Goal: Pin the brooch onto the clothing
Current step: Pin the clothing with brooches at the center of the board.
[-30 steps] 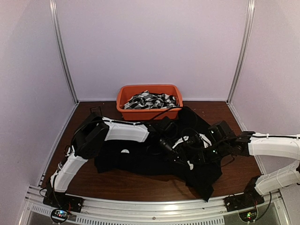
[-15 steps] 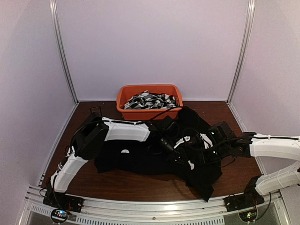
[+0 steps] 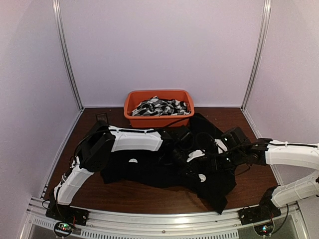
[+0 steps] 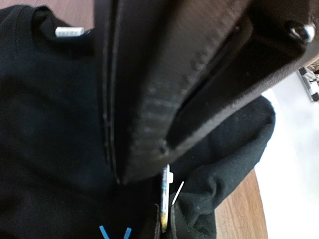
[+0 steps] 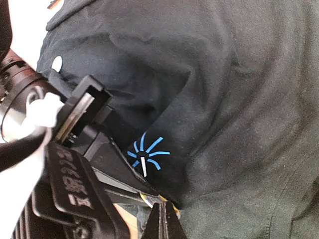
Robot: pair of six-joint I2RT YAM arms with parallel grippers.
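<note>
Lilac walls (image 3: 159,45) are enclosing your dark wooden table (image 3: 149,196), and the black shirt (image 3: 144,172) is lying spread across it beneath both of your wrists. Your left gripper (image 4: 157,164) is clamping the brooch (image 4: 164,199) edge-on between its fingertips, and the disc is poking out just below them. The pin (image 5: 143,167) is pointing into the middle of the light-blue starburst (image 5: 148,153), right off that gripper's tips. Your right gripper (image 5: 162,219) is sitting just beside the left one with its fingers drawn together, seemingly pinching the edge of a raised fold of the shirt under the starburst. The white tag (image 4: 70,31) is showing behind your left fingers. Well beyond both grippers, an orange bin (image 3: 157,121) is holding the patterned fabrics (image 3: 162,106).
</note>
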